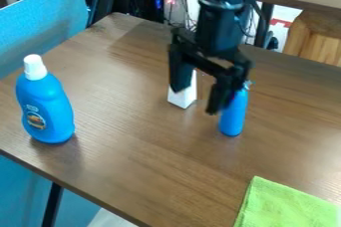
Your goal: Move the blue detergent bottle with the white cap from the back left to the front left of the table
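No readable text, print on the front label [35, 120] of a large blue bottle [59, 102] too small to make out, red marking [280, 23] beyond the desk [126, 171] equally illegible

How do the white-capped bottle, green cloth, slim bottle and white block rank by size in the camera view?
1. White-capped bottle and green cloth: too close to rank; cloth cut off
2. Slim bottle, partly hidden
3. White block, partly hidden

Two blue bottles [48, 109] — one large, one slim — one white block [182, 96], one green cloth [286, 205]
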You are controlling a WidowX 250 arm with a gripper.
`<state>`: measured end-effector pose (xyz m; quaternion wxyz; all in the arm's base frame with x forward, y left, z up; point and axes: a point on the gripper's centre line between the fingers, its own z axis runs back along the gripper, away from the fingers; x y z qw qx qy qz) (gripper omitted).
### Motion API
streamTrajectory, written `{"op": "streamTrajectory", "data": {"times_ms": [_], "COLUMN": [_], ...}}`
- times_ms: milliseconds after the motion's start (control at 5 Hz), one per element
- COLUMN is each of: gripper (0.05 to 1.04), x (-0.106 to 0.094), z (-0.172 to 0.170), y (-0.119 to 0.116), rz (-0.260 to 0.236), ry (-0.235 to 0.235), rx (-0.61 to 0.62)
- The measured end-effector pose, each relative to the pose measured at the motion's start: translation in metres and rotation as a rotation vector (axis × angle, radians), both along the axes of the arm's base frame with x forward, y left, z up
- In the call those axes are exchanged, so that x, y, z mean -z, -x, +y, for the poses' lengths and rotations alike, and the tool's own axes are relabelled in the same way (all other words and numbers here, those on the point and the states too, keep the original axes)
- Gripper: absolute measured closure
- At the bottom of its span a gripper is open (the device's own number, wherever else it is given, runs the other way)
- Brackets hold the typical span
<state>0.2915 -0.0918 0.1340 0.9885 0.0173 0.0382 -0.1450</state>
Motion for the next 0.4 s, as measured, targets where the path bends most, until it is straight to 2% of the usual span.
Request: {"op": "streamTrajectory", "data": {"times_ms": [200, 400], "gripper": [0.079, 0.079], "x": [0.01, 0.023], "z": [-0.019, -0.032], "y": [0.012, 0.016], "rz": [0.011, 0.001], "ry": [-0.004, 0.049], "rx": [0.002, -0.057]}}
